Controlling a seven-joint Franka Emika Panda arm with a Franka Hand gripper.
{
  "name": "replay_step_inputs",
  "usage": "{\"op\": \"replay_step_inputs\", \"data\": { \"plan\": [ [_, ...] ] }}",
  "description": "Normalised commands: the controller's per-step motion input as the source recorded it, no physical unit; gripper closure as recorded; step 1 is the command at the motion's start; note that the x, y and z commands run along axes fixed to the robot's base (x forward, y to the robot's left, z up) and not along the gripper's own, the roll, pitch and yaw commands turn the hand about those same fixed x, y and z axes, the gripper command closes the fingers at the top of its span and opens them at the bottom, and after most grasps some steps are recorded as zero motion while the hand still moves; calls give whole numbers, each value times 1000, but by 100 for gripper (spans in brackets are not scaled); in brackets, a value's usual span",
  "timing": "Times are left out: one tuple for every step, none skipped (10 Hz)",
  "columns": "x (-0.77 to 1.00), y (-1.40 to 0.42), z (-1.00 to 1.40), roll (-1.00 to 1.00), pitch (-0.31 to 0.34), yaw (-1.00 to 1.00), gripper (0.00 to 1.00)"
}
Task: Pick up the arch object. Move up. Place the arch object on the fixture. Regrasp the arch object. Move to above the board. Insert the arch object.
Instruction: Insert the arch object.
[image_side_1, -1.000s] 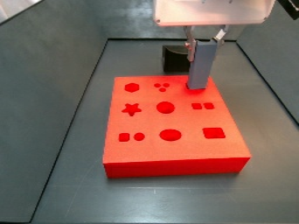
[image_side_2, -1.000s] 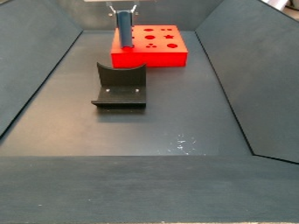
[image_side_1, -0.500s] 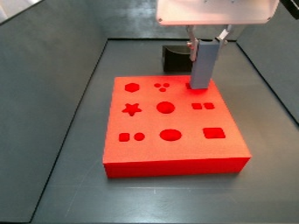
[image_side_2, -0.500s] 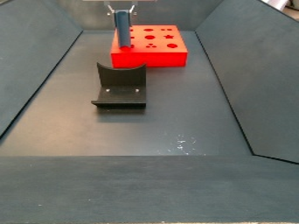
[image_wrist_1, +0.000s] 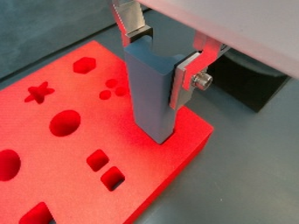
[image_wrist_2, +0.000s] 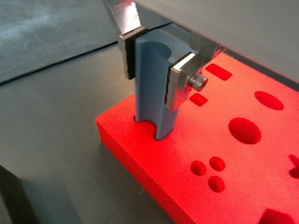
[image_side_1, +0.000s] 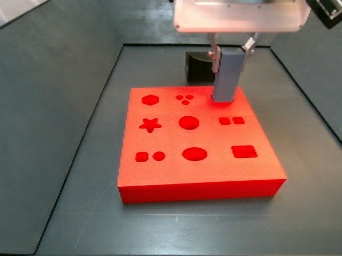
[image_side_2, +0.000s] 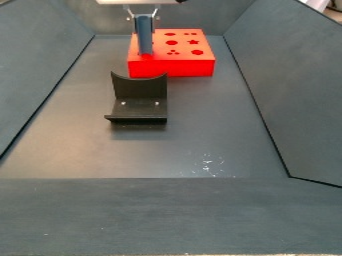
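Note:
My gripper (image_wrist_1: 162, 59) is shut on the arch object (image_wrist_1: 152, 87), a light blue-grey block held upright with its notch at the top between the fingers. Its lower end is at the red board (image_wrist_1: 152, 175) near one corner; whether it touches the surface I cannot tell. In both side views the arch object (image_side_1: 227, 78) (image_side_2: 140, 38) stands over the board's (image_side_1: 201, 180) (image_side_2: 187, 65) edge nearest the fixture. The dark fixture (image_side_1: 201, 67) (image_side_2: 138, 97) stands on the floor beyond that edge, with nothing on it.
The board carries several darker cut-outs, among them a star (image_side_1: 151, 126) and a rounded rectangle (image_side_1: 245, 152). Dark sloping walls (image_side_2: 54, 90) enclose the grey floor (image_side_2: 187, 150). In a wrist view the fixture (image_wrist_2: 10, 197) shows just past the board's corner.
The gripper and the arch object have barely moved over the board's edge. The grip is unchanged.

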Motion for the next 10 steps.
{"op": "replay_step_inputs", "data": {
  "plan": [
    [0, 289, -9, 0, 0, 6, 100],
    [-51, 360, 0, 43, 11, 60, 100],
    [-149, 114, 0, 190, 0, 60, 100],
    [-183, 0, -60, 374, 0, 91, 100],
    [-163, -54, -429, 327, -79, 71, 100],
    [-34, -51, -563, 177, -134, 0, 100],
    [0, 0, -420, 0, -179, 0, 100],
    [0, 74, -354, -153, -180, 0, 100],
    [0, 111, -323, -147, -139, 0, 100],
    [0, 63, -146, -87, -90, 0, 100]
  ]
}}
